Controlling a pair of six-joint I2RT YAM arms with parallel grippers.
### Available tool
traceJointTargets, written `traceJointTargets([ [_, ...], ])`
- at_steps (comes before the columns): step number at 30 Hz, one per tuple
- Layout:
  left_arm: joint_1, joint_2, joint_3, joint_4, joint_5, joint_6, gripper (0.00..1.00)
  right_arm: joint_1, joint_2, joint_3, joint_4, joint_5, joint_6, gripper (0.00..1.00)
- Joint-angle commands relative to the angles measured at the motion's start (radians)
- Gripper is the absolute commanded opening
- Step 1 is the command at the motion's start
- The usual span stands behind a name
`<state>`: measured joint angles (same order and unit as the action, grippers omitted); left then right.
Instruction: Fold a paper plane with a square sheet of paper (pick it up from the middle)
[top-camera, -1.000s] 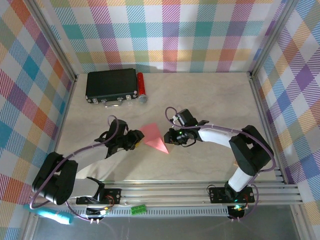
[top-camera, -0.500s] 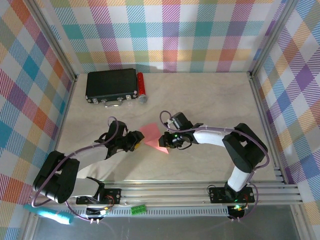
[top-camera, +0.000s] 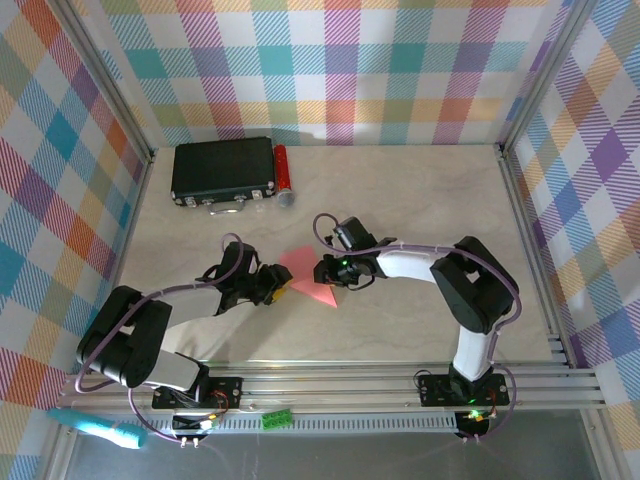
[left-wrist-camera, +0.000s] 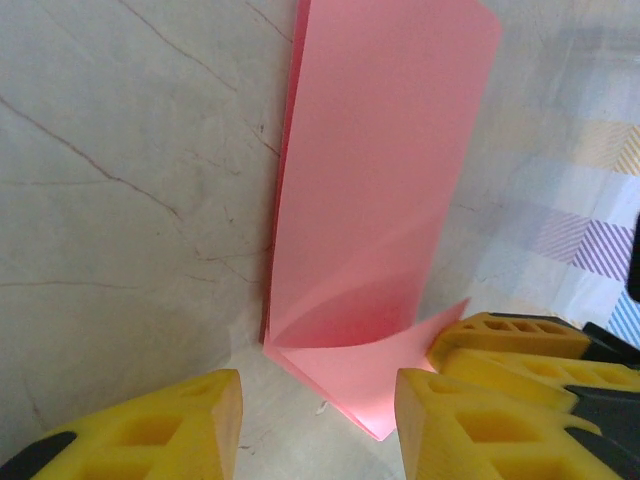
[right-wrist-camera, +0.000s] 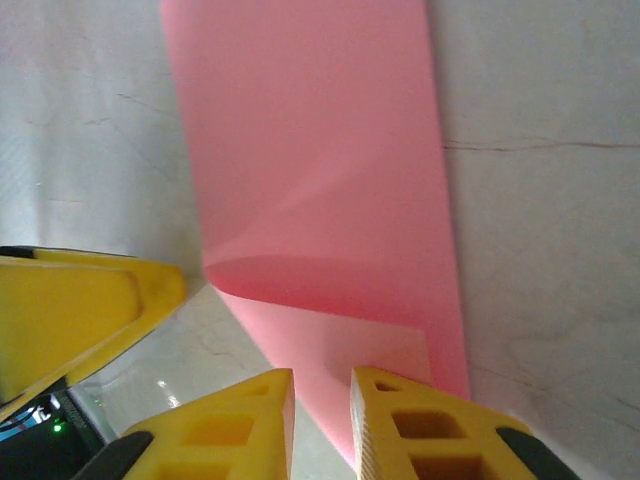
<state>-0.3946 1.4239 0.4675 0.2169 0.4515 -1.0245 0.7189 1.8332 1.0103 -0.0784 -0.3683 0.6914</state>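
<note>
Pale marbled tabletop (top-camera: 430, 210) lies under both arms. Since a second ago our left gripper (top-camera: 277, 285) has barely shifted, while the square sheet of paper (top-camera: 306, 276) at mid-table looks narrower and the right gripper (top-camera: 323, 270) has slid leftward onto its edge. Our left wrist view shows the left jaws well apart and empty, with the sheet's raised corner flap just ahead; from above the sheet reads as a flat pink wedge. Our right wrist view shows the right jaws almost together at the sheet's corner; we cannot tell whether they pinch it.

Marbled table (top-camera: 420, 200) bears pink paper sheet (top-camera: 305, 275), black box (top-camera: 222, 170), red cylinder (top-camera: 282, 172).
</note>
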Motion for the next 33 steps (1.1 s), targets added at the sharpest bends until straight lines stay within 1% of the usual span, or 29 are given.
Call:
traceJointTargets([
  [1,0.008,0.015,0.024,0.032,0.030,0.011,0.44,-0.008,0.027,0.009,-0.016,0.006,0.030,0.24],
  [6,0.007,0.035,0.033,0.040,0.047,0.005,0.44,-0.018,0.047,-0.013,0.013,-0.020,0.063,0.27],
  [9,0.007,0.031,0.031,0.045,0.038,-0.001,0.43,-0.020,0.055,-0.022,0.023,-0.032,0.075,0.27],
  [15,0.005,0.045,0.032,0.044,0.040,-0.004,0.35,-0.026,0.059,-0.037,0.027,-0.035,0.081,0.27],
  [24,0.005,0.075,0.039,0.067,0.044,-0.012,0.34,-0.030,0.067,-0.041,0.029,-0.037,0.077,0.26],
  [28,0.005,0.097,0.042,0.102,0.058,-0.021,0.31,-0.033,0.067,-0.042,0.026,-0.034,0.076,0.26],
  [33,0.006,0.118,0.051,0.120,0.062,-0.025,0.30,-0.036,0.069,-0.044,0.023,-0.032,0.072,0.26],
])
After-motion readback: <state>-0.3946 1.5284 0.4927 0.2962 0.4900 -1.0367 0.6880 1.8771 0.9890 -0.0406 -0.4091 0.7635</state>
